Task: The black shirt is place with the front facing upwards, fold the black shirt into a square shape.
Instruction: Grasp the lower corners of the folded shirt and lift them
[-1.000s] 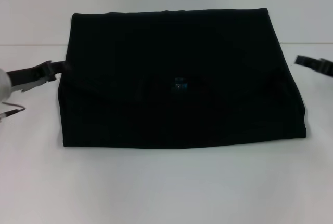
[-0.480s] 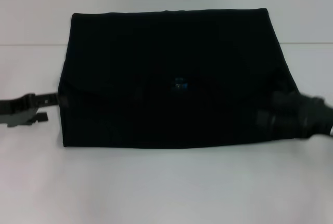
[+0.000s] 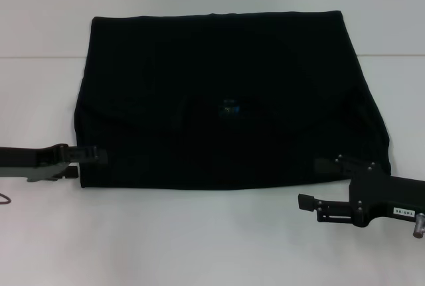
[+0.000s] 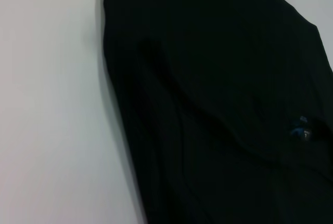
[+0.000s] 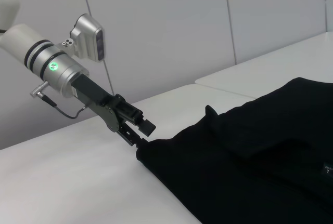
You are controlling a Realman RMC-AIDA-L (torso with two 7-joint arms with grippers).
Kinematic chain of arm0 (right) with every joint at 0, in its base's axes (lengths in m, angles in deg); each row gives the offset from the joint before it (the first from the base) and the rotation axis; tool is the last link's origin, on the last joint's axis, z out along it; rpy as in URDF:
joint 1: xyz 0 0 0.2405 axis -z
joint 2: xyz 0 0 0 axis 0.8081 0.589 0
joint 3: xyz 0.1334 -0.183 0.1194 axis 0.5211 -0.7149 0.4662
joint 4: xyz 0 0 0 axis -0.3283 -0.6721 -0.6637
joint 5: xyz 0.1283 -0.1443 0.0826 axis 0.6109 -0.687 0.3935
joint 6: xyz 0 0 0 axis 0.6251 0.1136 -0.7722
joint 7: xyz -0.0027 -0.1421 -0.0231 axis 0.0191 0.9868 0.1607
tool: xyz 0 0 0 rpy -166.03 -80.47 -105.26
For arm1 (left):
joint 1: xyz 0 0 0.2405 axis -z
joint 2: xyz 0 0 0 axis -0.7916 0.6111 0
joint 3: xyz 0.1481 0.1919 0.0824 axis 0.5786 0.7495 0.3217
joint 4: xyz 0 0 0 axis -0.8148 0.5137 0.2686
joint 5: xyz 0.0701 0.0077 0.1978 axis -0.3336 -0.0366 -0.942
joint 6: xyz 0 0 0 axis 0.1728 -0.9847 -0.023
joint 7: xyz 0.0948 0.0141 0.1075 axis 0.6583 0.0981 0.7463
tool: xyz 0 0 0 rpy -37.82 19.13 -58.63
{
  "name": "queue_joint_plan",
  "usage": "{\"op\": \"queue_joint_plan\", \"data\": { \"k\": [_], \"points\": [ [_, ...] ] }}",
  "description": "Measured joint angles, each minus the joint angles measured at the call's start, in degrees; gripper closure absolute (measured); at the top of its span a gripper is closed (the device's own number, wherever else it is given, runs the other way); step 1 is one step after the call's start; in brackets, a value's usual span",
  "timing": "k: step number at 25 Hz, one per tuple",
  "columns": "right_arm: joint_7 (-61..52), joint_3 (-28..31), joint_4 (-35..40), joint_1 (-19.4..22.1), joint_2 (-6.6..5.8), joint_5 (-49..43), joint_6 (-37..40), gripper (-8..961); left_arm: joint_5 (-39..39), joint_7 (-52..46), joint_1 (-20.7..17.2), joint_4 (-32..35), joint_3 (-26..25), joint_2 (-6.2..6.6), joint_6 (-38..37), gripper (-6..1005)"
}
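Observation:
The black shirt (image 3: pixel 219 93) lies folded into a wide rectangle on the white table (image 3: pixel 199 239), with its small blue neck label (image 3: pixel 230 108) facing up. Small white lettering shows. My left gripper (image 3: pixel 85 160) is at the shirt's near-left corner. In the right wrist view this gripper (image 5: pixel 139 133) is open, with its tips at the cloth's corner (image 5: pixel 145 148). My right gripper (image 3: pixel 316 183) is open at the shirt's near-right edge, one finger over the cloth and the other over the table. The left wrist view shows the shirt (image 4: pixel 223 104) and its label (image 4: pixel 301 130).
The bare white table shows on all sides of the shirt, widest along the near side. A seam in the table (image 3: pixel 40 57) runs across behind the shirt's middle. A pale wall (image 5: pixel 156 26) stands beyond the table.
My left gripper slid nearer along the shirt's left edge to its near-left corner. My right gripper came in from the far right, crossed the shirt's right side and moved to the near-right edge.

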Motion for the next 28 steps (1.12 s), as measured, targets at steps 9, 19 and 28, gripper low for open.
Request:
{"op": "queue_joint_plan", "data": {
  "k": [9,19,28],
  "points": [
    [-0.19,-0.06,-0.68,0.05,0.05,-0.03,-0.99,8,0.28,0.18,0.68,-0.05,0.20,-0.41,-0.07,72],
    [-0.38,-0.06,-0.84,0.08,0.05,-0.03,-1.26,9,0.00,0.72,1.76,-0.13,3.57,-0.82,-1.68,100],
    [-0.49,-0.02,-0.84,0.22,0.04,-0.02,-0.79,10,-0.09,0.51,1.85,0.23,6.04,-1.20,0.66,278]
  ]
}}
